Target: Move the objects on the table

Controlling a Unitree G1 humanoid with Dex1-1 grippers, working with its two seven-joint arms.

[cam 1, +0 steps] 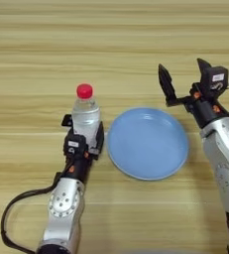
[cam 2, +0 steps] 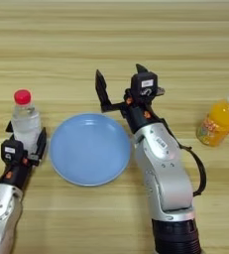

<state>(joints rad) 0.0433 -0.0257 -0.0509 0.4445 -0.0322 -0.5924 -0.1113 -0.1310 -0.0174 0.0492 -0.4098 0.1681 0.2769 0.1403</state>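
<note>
I see the wide light wood surface [cam 1: 111, 44] with its long horizontal plank grain filling both views. On it, near the middle, lies the round light-blue plate [cam 1: 148, 143], flat and with nothing in it.

My right arm, silver with black joints, comes up from the bottom edge just right of the plate. Its right tool [cam 1: 184, 79] hangs past the plate's far right rim, the two black fingers [cam 1: 164, 84] spread wide apart with nothing between them.

My left arm, also silver, comes up from the bottom left with a black cable looping beside it. Its left tool [cam 1: 84, 139] sits just left of the plate, and its two black fingers are pinching the lower body of the small clear plastic bottle with a red cap [cam 1: 85, 113]. That bottle stands upright, close beside the plate's left rim but not on it; I cannot tell whether its base touches the wood or is lifted, since the tool hides it.

Well off to the right, only in the right eye view, the small plastic bottle of orange drink with a white cap [cam 2: 220, 124] stands on the surface, leaning slightly in the picture, apart from both tools and from the plate.
</note>
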